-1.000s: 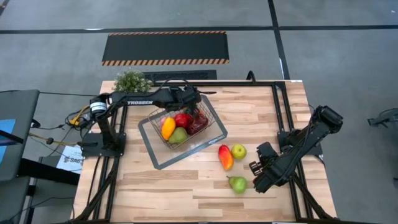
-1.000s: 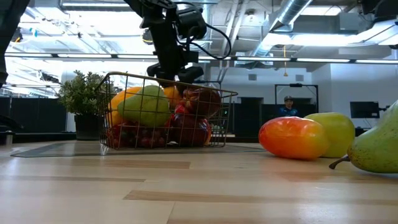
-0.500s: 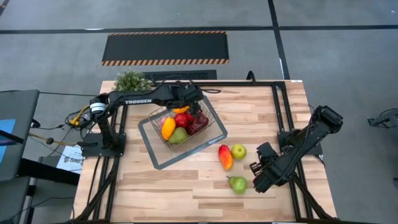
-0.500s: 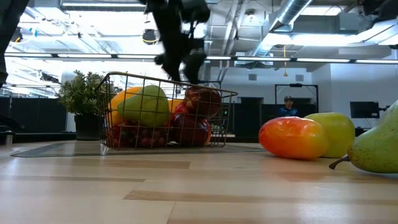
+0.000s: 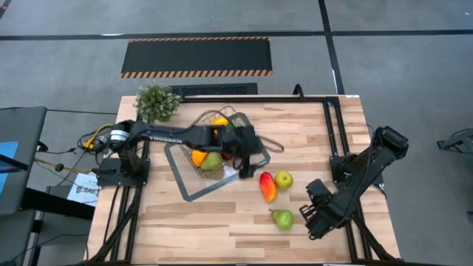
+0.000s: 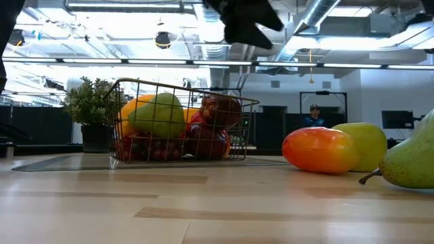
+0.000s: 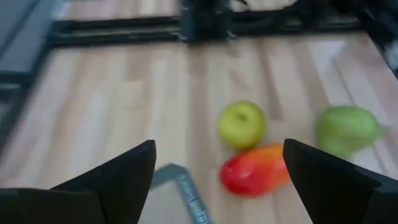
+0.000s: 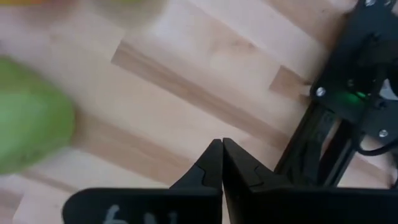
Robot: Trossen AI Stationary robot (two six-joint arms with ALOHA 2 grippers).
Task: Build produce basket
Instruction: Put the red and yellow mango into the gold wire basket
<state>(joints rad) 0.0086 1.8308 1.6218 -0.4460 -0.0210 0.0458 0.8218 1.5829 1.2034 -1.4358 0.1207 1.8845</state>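
Observation:
The wire-mesh basket (image 5: 235,142) stands on its grey tray (image 5: 185,188) left of centre, holding yellow, green, red and orange pieces and dark grapes (image 6: 142,148). A red-orange mango (image 5: 268,186), a yellow-green apple (image 5: 284,179) and a green pear (image 5: 282,219) lie on the table to its right. My left gripper (image 5: 247,154) hangs open above the basket's right side, high in the low view (image 6: 244,20); its wrist view shows the mango (image 7: 255,169), apple (image 7: 241,124) and pear (image 7: 347,127) ahead. My right gripper (image 5: 305,216) is shut, just right of the pear (image 8: 31,130).
A bushy potted plant (image 5: 157,98) stands at the table's far left corner. Black frame rails (image 5: 332,133) run along the far and right sides. Bare wood lies along the near edge (image 5: 207,236) and on the far right (image 5: 303,125).
My left gripper has risen from the basket's far side and swung across it toward the table's right and near side, toward the loose fruit. An orange piece now lies at the basket's far end. My right gripper has shifted slightly toward the near edge.

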